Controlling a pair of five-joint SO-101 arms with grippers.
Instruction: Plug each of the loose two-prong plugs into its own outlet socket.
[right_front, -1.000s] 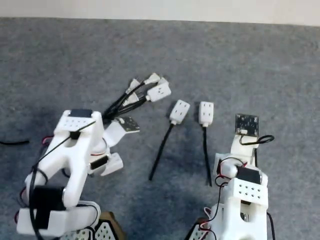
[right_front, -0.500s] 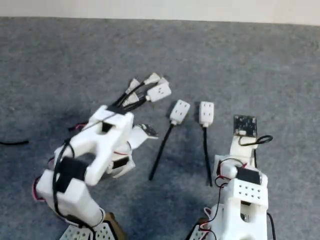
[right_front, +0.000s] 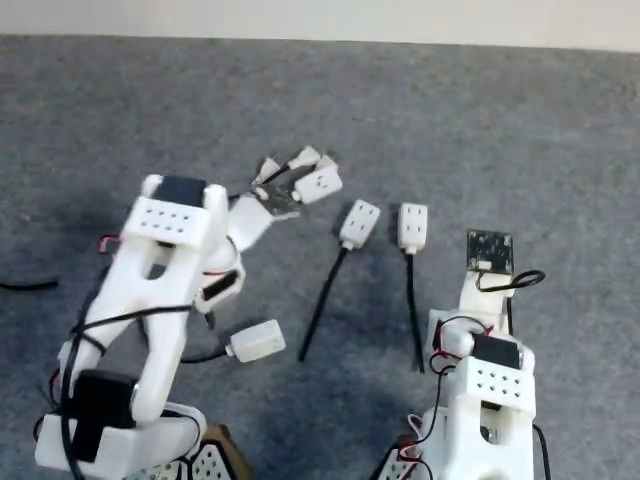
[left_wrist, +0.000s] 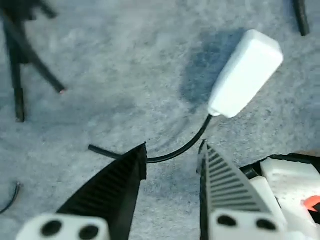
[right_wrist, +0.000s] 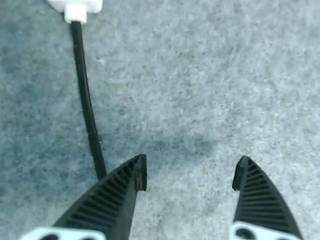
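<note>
A white block (right_front: 255, 341) on a short black cord lies on the grey carpet near the left arm (right_front: 170, 250). In the left wrist view this block (left_wrist: 245, 72) rests beyond my left gripper (left_wrist: 172, 150), which is open with the cord (left_wrist: 182, 150) running under the gap between its tips. Two white outlet sockets (right_front: 359, 222) (right_front: 412, 225) with black cords lie mid-table. A bunch of white plugs (right_front: 305, 175) on black cords lies behind them. My right gripper (right_wrist: 190, 172) hangs open over bare carpet beside one socket's cord (right_wrist: 85, 105).
The right arm (right_front: 485, 385) stands at the front right, with its camera board (right_front: 491, 250) just right of the sockets. A loose black wire end (right_front: 25, 286) lies at the left edge. The carpet reaches back to a pale wall.
The left arm swung right and then rose toward the plug bunch. The white block, earlier tucked under that arm, now lies apart from it on the carpet. The right arm kept still.
</note>
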